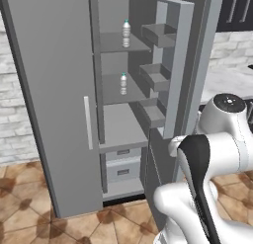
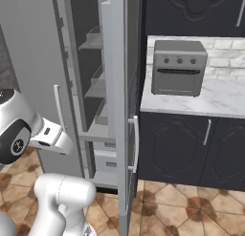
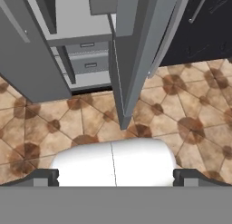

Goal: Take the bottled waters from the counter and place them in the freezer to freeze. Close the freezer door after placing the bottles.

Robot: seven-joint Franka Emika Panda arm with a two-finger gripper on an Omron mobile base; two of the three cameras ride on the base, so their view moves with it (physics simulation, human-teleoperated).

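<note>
Left base view: both bottles stand upright, long axes vertical, caps up, upper bottle (image 1: 126,33) on a high freezer (image 1: 121,124) shelf, lower bottle (image 1: 123,83) one shelf down. Clear ribbed plastic on flat matte grey. Door (image 1: 175,65) hangs open, edge-on. Fingers (image 3: 116,177) spread wide, empty, over brown floor tiles (image 3: 190,114).

One bottle (image 1: 126,33) stands on an upper freezer (image 1: 116,139) shelf, another bottle (image 1: 123,83) on the shelf below; drawers (image 1: 122,165) sit beneath, the open door (image 2: 125,111) rightward.
</note>
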